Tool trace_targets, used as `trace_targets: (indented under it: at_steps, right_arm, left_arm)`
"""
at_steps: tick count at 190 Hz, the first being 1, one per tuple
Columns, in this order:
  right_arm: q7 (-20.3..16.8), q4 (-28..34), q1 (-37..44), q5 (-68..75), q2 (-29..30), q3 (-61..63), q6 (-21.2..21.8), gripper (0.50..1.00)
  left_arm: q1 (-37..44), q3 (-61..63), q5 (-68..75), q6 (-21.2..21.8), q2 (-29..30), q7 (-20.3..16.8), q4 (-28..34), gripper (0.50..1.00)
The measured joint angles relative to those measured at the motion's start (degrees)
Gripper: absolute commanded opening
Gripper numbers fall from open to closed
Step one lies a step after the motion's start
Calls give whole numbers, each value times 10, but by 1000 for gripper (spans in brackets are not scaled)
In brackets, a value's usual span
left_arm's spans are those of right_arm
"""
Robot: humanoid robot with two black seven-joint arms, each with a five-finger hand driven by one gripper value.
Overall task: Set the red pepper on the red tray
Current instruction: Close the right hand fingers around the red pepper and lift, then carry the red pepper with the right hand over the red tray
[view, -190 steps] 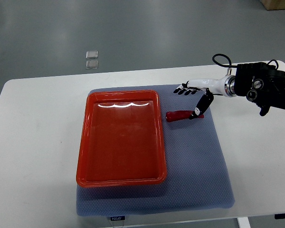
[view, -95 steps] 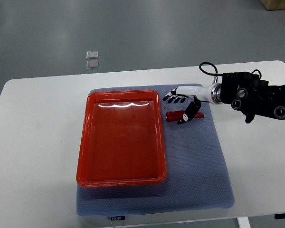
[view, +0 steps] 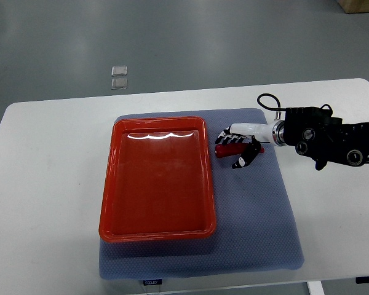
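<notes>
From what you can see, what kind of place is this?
Probably a robotics lab or test room: a plain white table on a bare grey floor, with a blue mat and red tray laid out for the robot's right hand.

Looks like a robotics lab or test bay. Plain white rectangular table point(view: 55, 184) on a smooth grey-green floor point(view: 172, 43); a blue-grey textured mat point(view: 258, 227) marks the work area; two small clear squares point(view: 119, 77) lie on the floor.

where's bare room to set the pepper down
The red tray is bare all through. The blue mat is free right of the tray, below the red pepper. It is crowded where the right robot hand covers the pepper.
</notes>
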Motion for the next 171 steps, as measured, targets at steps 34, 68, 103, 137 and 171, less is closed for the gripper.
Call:
trace_targets:
  at_steps: [34,68,103,137,171]
  right_arm:
    - [0,-2,-4,-10,6,-1,-4,580]
    - [-1,-3,-4,-17,6,-2,-4,500]
    - [-1,-3,-1,-20,-1,-2,-3,500]
    - [-1,1,16,-19,-23,1,3,500]
    - [0,14,51,-14,-45,4,14,500]
  left_arm:
    - [0,0,0,0,0,0,-1,1000]
    - [0,-1,0,0,0,0,-1,1000]
    - [0,-1,0,0,0,0,0,1000]
    - [0,0,0,0,0,0,0,1000]
    - [0,0,0,0,0,0,0,1000]
